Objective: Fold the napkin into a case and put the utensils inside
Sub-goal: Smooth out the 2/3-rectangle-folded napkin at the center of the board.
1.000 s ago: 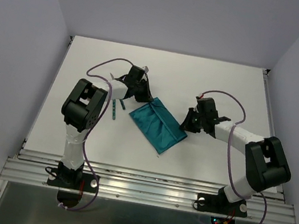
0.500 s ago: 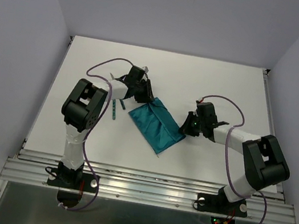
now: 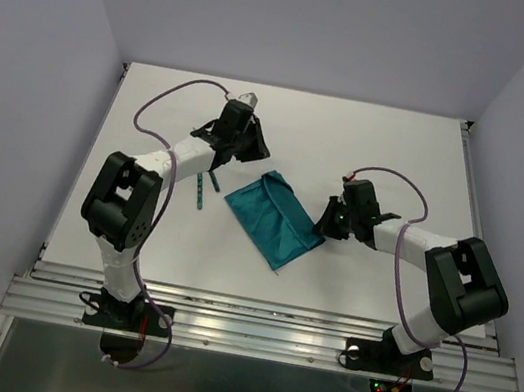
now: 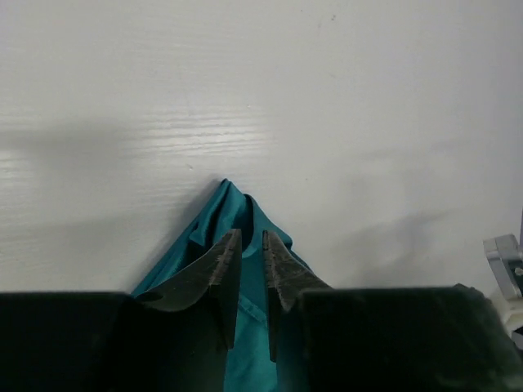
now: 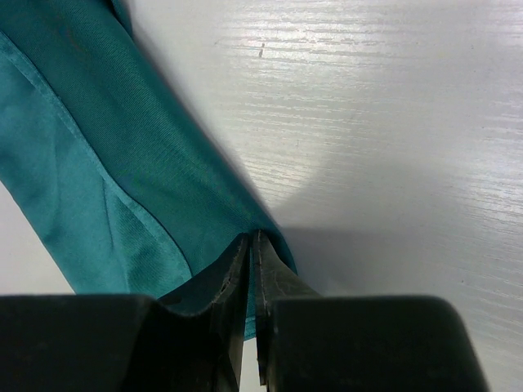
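so the left gripper let go of the folded napkin and backed off its far corner, jaws slightly apart. right gripper still pinching the napkin's right corner, mid-table.

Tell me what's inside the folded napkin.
The napkin lies folded; its top layer covers the inside, so whatever is in there cannot be seen. A teal-handled utensil lies outside it, on the table.
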You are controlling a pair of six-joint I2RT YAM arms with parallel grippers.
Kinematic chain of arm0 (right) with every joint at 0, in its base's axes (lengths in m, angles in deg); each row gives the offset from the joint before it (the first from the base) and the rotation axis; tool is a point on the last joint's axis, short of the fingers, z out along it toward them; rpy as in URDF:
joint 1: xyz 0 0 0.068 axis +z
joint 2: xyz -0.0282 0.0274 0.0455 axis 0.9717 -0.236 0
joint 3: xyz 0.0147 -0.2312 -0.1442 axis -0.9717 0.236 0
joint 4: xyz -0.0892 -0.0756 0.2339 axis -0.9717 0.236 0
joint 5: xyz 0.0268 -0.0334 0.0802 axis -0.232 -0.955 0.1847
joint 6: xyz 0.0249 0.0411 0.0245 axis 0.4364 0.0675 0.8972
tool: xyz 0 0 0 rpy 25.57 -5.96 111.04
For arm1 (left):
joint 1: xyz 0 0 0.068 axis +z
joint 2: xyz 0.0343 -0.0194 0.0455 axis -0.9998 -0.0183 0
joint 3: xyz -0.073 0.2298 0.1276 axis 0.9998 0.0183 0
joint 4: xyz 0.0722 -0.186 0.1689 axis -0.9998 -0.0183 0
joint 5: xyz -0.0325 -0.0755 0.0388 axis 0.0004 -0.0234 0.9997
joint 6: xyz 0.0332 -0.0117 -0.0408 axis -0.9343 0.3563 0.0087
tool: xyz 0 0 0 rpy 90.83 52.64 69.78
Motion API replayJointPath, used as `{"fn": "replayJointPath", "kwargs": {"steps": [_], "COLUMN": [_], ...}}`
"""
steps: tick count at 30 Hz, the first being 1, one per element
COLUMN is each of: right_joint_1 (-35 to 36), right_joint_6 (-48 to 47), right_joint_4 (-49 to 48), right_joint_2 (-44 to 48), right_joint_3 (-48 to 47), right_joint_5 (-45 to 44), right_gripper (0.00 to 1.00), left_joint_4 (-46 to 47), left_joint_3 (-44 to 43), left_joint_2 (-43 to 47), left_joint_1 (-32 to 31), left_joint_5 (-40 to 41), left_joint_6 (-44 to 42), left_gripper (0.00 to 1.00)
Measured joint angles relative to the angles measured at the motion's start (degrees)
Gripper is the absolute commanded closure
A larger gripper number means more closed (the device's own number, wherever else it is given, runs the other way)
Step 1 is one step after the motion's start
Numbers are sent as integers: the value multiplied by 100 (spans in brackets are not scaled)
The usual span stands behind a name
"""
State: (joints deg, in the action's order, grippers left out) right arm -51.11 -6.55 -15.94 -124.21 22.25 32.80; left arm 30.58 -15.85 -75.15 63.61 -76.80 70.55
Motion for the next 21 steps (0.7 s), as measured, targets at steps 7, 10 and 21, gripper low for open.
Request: {"fn": "replayJointPath", "kwargs": {"steps": [7,10,21], "right_joint_1": [-2,-2,-2], "right_joint_6": [2,2,0], "right_joint_4": [4,7,90], "right_joint_2": [2,2,39], "right_joint_3": [0,0,0], "right_joint_5": [-11,-15,-44], "right_gripper": [88,88,88], "left_joint_4": [98,96,-243], "left_joint_3": [122,-7,-791], "left_joint_2": [28,-168,-1178], "left_joint_1": [-422,-614,-710], "left_joint_5": [-13,-61,-35], "left_joint_6": [-33,-74,-284], "left_gripper": [92,94,100]}}
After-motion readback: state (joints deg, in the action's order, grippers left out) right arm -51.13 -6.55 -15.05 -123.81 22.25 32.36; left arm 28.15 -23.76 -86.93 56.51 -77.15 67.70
